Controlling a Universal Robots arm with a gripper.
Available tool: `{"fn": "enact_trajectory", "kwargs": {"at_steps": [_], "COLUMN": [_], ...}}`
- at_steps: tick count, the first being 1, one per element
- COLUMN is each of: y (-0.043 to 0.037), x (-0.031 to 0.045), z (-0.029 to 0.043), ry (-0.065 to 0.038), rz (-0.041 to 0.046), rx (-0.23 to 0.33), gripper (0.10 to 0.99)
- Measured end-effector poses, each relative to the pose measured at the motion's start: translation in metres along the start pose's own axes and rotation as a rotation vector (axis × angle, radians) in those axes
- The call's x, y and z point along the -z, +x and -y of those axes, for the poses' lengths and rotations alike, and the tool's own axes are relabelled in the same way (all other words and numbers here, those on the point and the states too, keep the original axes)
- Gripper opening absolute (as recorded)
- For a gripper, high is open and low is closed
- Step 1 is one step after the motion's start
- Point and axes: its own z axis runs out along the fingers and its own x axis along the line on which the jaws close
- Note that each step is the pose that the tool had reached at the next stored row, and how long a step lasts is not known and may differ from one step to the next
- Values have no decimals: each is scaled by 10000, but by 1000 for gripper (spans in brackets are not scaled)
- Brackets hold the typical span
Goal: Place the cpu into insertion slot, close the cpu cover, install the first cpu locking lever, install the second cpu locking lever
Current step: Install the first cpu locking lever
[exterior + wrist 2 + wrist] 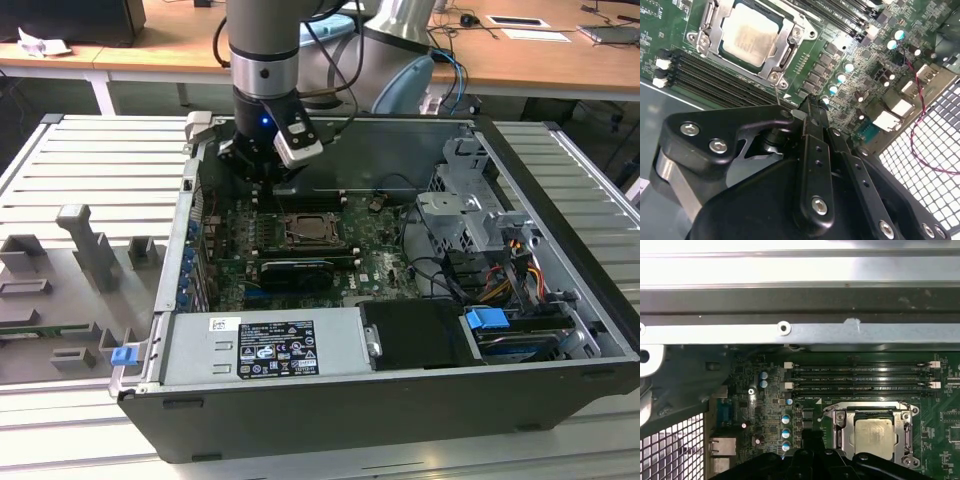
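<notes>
The cpu lies flat in the insertion slot, its silvery-beige face showing; in the first wrist view the cpu sits the same way. The cpu cover is down around the chip, as the cpu cover also shows. A thin wire locking lever sticks out at the socket's corner. My gripper hovers just beside that corner over the motherboard, fingers together and holding nothing. In the exterior view my gripper hangs above the board, towards that view's left of the socket.
The open computer case has a metal side wall close to the gripper. Black memory slots run beside the socket. Capacitors, rear ports, a drive cage and cables crowd the board.
</notes>
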Motion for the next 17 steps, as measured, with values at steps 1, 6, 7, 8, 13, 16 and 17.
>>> {"fn": "enact_trajectory", "kwargs": {"at_steps": [1,6,7,8,13,16,17], "y": [4,48,49,49,50,50,50], "x": [0,-2,-3,-3,-5,-5,-5], "z": [-2,-34,-49,-62,-157,-177,-177], "ry": [2,-6,-7,-6,-5,-5,-6], "rz": [-1,0,1,0,-1,0,0], "rx": [0,0,1,0,1,0,1], "gripper": [106,106,106,106,106,106,106]}}
